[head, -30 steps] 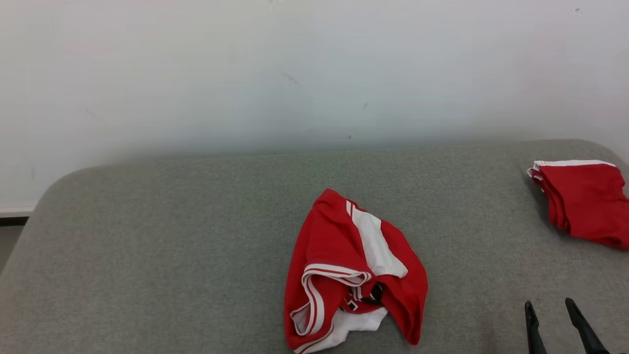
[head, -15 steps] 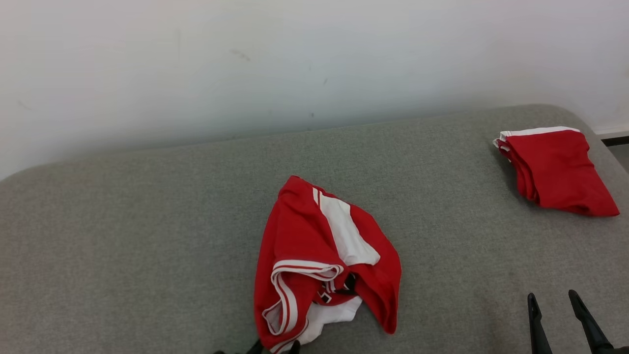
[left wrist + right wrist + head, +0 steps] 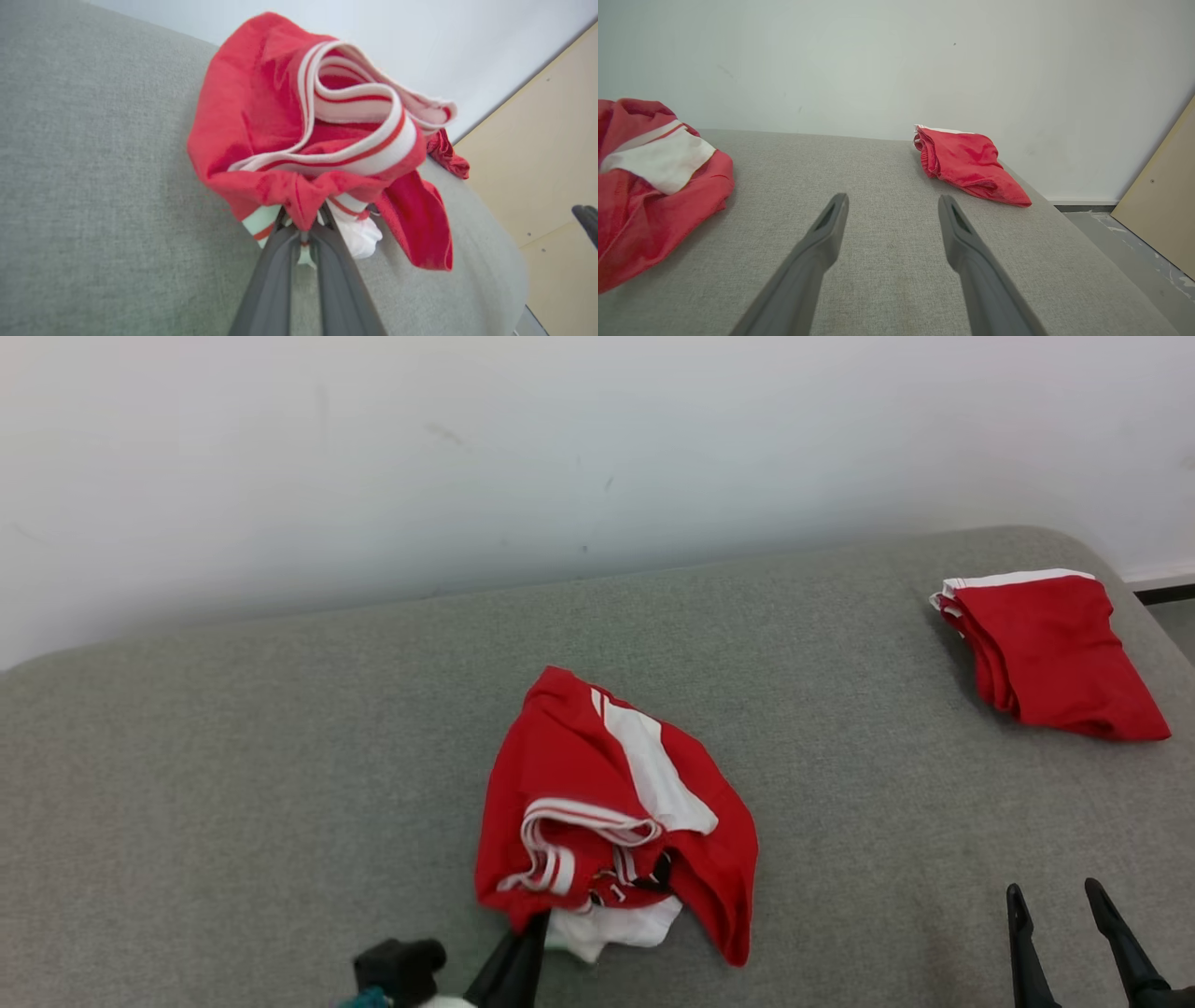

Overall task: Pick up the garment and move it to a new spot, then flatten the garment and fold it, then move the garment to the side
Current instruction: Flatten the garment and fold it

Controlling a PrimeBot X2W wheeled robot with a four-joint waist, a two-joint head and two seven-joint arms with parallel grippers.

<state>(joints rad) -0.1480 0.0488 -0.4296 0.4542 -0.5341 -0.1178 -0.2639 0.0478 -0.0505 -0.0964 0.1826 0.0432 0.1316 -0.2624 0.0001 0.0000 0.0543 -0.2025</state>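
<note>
A grey fabric worktop (image 3: 233, 784) with rounded corners stands against a scuffed white wall (image 3: 560, 448). Past its end, a tan board (image 3: 1167, 186) meets worn grey floor (image 3: 1125, 242).

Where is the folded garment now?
Head view: the folded garment lies at the cushion's far right, near the wall, beyond the open right claw and right of the crumpled garment.

Grey woven upholstered surface (image 3: 233, 756), rounded at the far corners, set against a white wall (image 3: 560, 448) with faint scuffs. Near its far right corner lies a folded red garment (image 3: 1050, 653), white band along the far edge. Right of the surface, a beige panel (image 3: 1162, 200) stands over grey floor (image 3: 1125, 238) with worn patches. A dark baseboard strip (image 3: 1162, 593) runs along the wall foot.
</note>
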